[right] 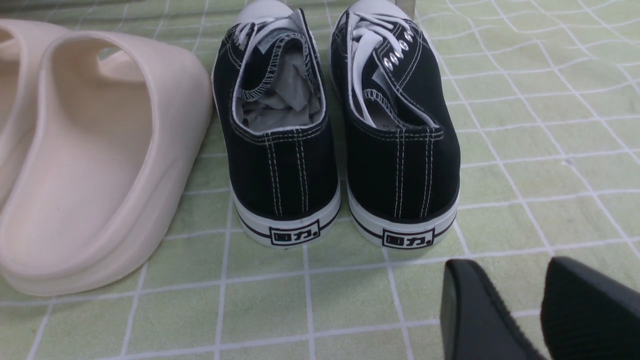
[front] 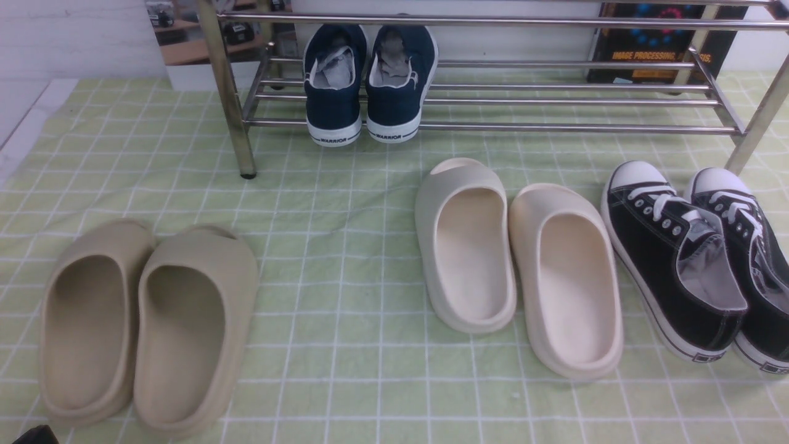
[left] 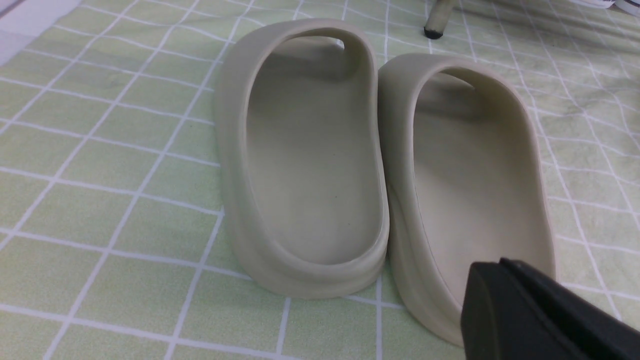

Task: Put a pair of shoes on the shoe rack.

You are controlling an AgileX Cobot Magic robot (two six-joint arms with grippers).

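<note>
Green checked cloth point(front: 345, 259) covers the floor; white wall point(front: 74, 37) behind.

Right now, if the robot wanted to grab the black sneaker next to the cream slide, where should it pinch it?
Probably the heel collar of the black sneaker, coming from above and behind. Its heel faces the right gripper, the opening is up, and one finger could slip inside above the paper stuffing. The cream slide crowds one flank.
</note>
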